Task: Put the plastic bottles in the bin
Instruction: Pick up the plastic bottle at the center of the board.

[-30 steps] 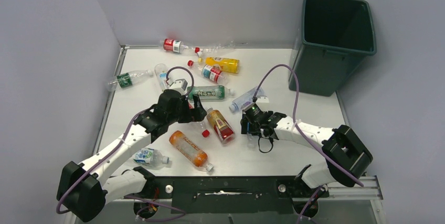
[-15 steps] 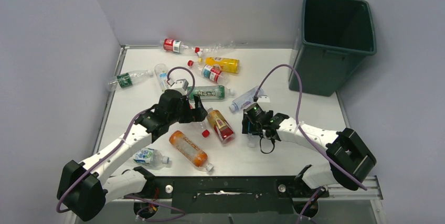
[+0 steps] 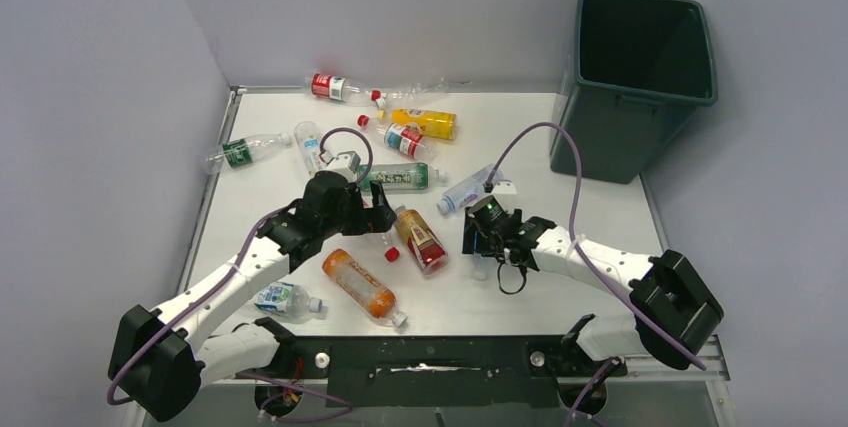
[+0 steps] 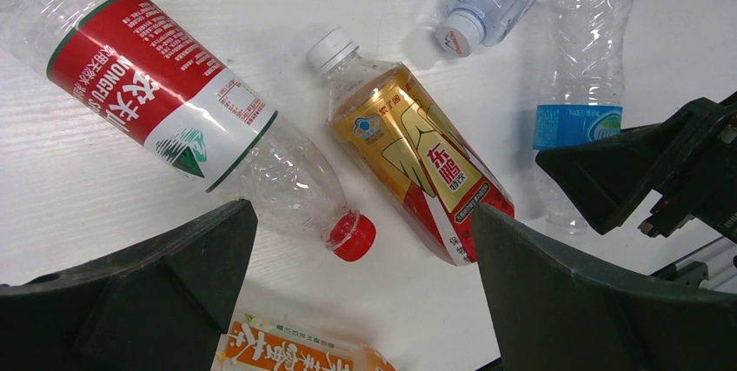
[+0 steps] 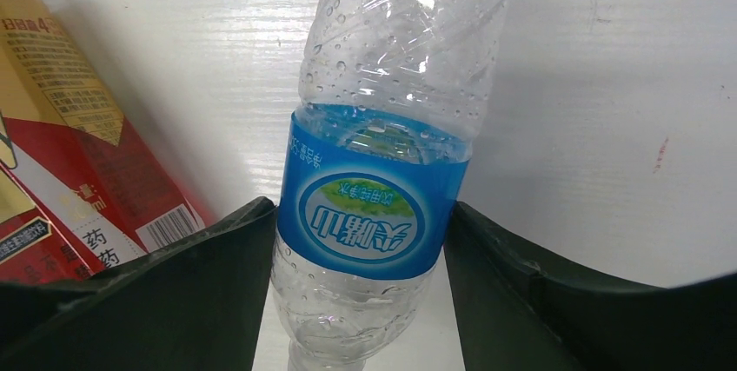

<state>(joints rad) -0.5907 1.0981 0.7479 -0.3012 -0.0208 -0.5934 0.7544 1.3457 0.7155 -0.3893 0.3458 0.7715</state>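
White table (image 3: pixel 250 187), plastic bottles (image 3: pixel 400 177) lying scattered on their sides, dark green bin (image 3: pixel 630 137) at far right corner

Ahead of the open left jaws, a clear bottle (image 4: pixel 156 93) wears a red label with "NONGFU S…" in white capitals along its edge. The label also has large white Chinese characters, a block of fine print and a green mountain emblem on its white band. Just beside it, the gold-and-red bottle (image 4: pixel 417 171) bears "东鹏" in red on gold under a small blue badge. Close to the jaws' base, an orange bottle (image 4: pixel 295 355) shows white lettering too cut off to read. Between the right jaws, the blue-labelled bottle (image 5: pixel 374 215) has a green oval holding white Chinese characters, upside down in that view. Beside those jaws, the gold-and-red bottle shows a barcode and small Chinese print.
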